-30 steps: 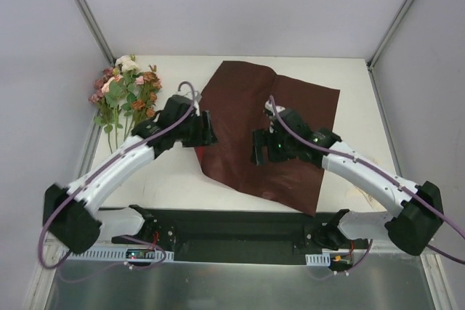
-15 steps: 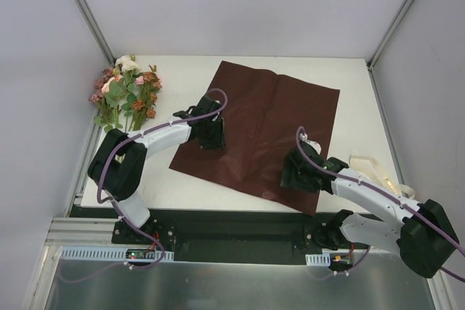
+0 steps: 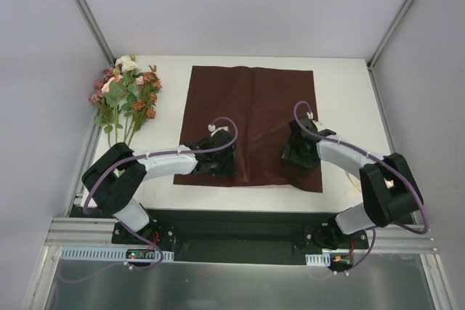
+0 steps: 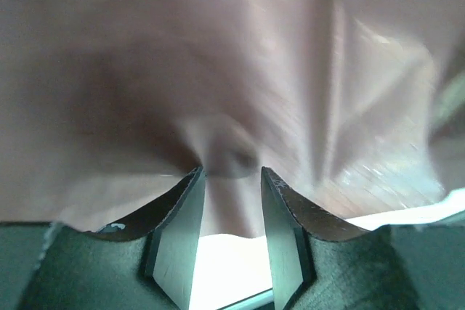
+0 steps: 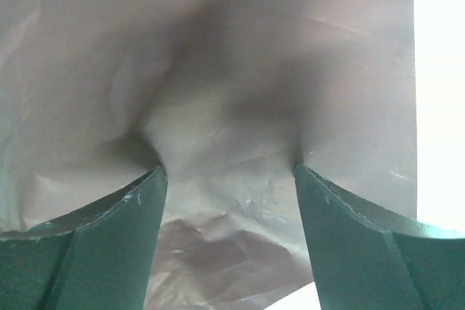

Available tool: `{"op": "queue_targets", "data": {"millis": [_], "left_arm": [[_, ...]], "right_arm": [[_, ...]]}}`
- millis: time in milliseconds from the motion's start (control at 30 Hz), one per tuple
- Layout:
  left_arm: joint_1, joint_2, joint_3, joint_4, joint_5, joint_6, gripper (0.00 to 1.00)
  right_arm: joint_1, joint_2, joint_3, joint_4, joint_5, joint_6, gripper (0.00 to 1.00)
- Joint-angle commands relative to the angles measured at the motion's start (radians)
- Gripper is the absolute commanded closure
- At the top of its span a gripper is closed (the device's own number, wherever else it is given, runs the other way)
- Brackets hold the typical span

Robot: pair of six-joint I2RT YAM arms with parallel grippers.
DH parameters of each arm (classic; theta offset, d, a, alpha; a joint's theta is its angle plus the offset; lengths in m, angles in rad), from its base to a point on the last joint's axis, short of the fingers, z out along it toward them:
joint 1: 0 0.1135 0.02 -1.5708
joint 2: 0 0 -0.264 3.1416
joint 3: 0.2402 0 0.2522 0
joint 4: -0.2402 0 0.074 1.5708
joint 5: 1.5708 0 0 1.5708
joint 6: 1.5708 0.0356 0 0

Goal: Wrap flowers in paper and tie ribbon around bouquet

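A: Nearest the front edge of the table [image 3: 341, 85], what lies there?

B: The near edge of the paper [image 3: 251, 107], a dark red sheet spread flat and set square to the table's sides. Both grippers are down on its near part.

A: How does the left gripper [image 4: 232, 172] stand?

B: It sits low on the near left part of the sheet. Its fingers [image 4: 178, 215] are a narrow gap apart, tips on the paper, which puckers into a small crease between them. The jaws have not met and nothing is lifted.

A: And the right gripper [image 5: 229, 172]?

B: It is on the near right part, close to the sheet's right edge. The jaws are spread wide and the tips touch the paper, with light wrinkles between them. It has hold of nothing.

A: Farther back?

B: A faint crease runs near to far through the middle of the sheet. The flowers [image 3: 125, 92] lie at the far left of the table. They are off the paper and well apart from both grippers, with the blooms toward the far side and the stems pointing nearer.
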Motion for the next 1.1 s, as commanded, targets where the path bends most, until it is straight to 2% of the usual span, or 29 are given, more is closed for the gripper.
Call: {"op": "queue_targets", "data": {"millis": [0,100,167,300,367,433,467,567,700,867,1067], "left_arm": [[-0.097,0.101,-0.021,0.116,0.100,-0.144,0.63],[-0.137,0.200,0.091,0.122,0.155,-0.121,0.63],[-0.176,0.217,0.158,0.123,0.194,-0.096,0.59],[-0.184,0.104,0.198,0.123,0.195,0.000,0.45],[-0.130,0.006,0.182,0.123,0.185,0.031,0.37],[-0.061,-0.047,0.159,0.101,0.202,0.050,0.34],[0.033,-0.076,0.143,0.082,0.236,0.059,0.34],[0.187,-0.069,0.183,-0.065,0.207,0.152,0.34],[0.296,-0.004,0.258,-0.200,0.091,0.275,0.38],[0.332,0.111,0.306,-0.260,-0.060,0.297,0.39],[0.313,0.177,0.283,-0.256,0.015,0.225,0.43]], "right_arm": [[-0.129,0.143,0.138,0.006,-0.028,-0.140,0.25],[-0.217,0.221,0.266,-0.020,-0.013,-0.270,0.23],[-0.233,0.258,0.372,-0.070,0.008,-0.391,0.20],[-0.219,0.263,0.449,-0.156,0.002,-0.479,0.16],[-0.192,0.189,0.386,-0.165,-0.059,-0.455,0.16],[-0.162,0.120,0.315,-0.153,-0.111,-0.392,0.16],[-0.133,0.047,0.271,-0.141,-0.136,-0.368,0.16],[-0.080,-0.088,0.122,-0.136,-0.149,-0.236,0.17],[0.008,-0.209,-0.005,-0.141,-0.161,-0.098,0.20],[0.045,-0.303,-0.146,-0.083,-0.138,0.037,0.24],[-0.027,-0.271,-0.202,0.012,-0.185,0.060,0.25]]}}
